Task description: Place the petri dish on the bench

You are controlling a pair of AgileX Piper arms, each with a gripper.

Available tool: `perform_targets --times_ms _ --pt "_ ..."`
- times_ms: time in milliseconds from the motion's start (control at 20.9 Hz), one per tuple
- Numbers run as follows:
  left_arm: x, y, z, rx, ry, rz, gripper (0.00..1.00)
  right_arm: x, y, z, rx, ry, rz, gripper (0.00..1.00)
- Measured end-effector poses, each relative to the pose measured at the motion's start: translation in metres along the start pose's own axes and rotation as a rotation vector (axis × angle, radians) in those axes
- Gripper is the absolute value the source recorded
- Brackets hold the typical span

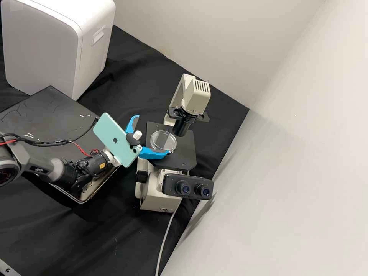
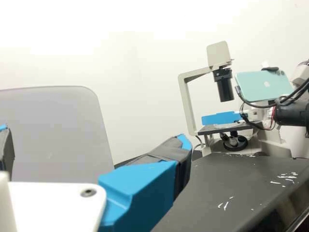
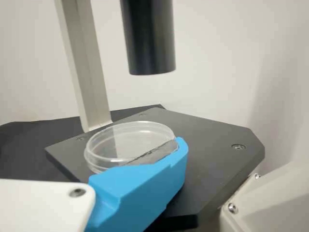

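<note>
Petri dish (image 1: 163,141): clear, round, shallow, lying flat on the black stage (image 1: 180,155) of the microscope (image 1: 157,193), directly under the dark condenser tube (image 1: 183,122). Not on the tabletop (image 1: 57,237) itself. From the right wrist, same dish (image 3: 126,142) toward one side of the stage (image 3: 212,145), beside the pale upright pillar, with the tube (image 3: 147,34) hanging above it.

Right end effector (image 1: 151,135): level with the stage, fingers spread apart, clamped on nothing. One blue finger (image 3: 145,183) lying along the dish's rim on the side toward the tabletop's near edge, touching it or just beside it, hard to tell which. Other finger held off toward the far edge, short of the dish. Mint-green phone (image 1: 115,138) mounted on the wrist behind it.

Left end effector (image 2: 94,140): fingers wide apart, nothing between them, low over a dark scratched panel (image 2: 231,193), well apart from the microscope.

Microscope near the tabletop's right edge, close to the wall, binocular eyepieces (image 1: 190,188) turned toward the near edge, grey cable (image 1: 165,237) trailing from its base to that edge. White boxy appliance (image 1: 53,42) at the far left corner. Dark panel (image 1: 42,115) along the left edge, just in front of the appliance. Black cloth over the whole tabletop.
</note>
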Motion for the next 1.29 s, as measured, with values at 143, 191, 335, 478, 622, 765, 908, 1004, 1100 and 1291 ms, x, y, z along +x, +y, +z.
perform_targets --times_ms 143,191,335,478,622,765,908,1004,1100,1291 --pt "0.0 0.0 0.0 0.0 0.0 0.0 1.0 0.008 0.002 0.003 -0.003 -0.012 0.001 1.0" --pt "0.0 0.0 0.0 0.0 0.0 0.0 1.0 0.011 0.002 0.003 -0.009 -0.011 0.003 1.0" --pt "0.0 0.0 0.0 0.0 0.0 0.0 1.0 0.02 0.002 0.009 -0.031 -0.026 0.004 1.0" --pt "0.0 -0.0007 0.0 -0.002 0.0 -0.004 1.0 0.025 0.004 0.015 -0.046 -0.042 0.007 1.0" --pt "0.0 -0.0011 0.0 -0.002 0.001 -0.006 1.0 0.03 0.006 0.018 -0.046 -0.048 0.016 1.0" --pt "0.0 -0.0011 0.0 -0.003 -0.003 -0.006 1.0 0.035 0.008 0.022 -0.053 -0.054 0.023 1.0" --pt "0.001 -0.0012 0.001 -0.004 -0.009 -0.006 1.0 0.04 0.007 0.027 -0.062 -0.065 0.026 1.0" --pt "0.001 -0.0012 0.001 -0.004 -0.009 -0.006 1.0 0.042 0.007 0.029 -0.074 -0.067 0.03 1.0" --pt "0.001 -0.0012 0.001 -0.004 -0.009 -0.006 1.0 0.044 0.008 0.028 -0.073 -0.069 0.03 1.0" --pt "0.001 -0.0012 0.001 -0.004 -0.009 -0.006 1.0 0.048 0.006 0.032 -0.077 -0.076 0.031 1.0"
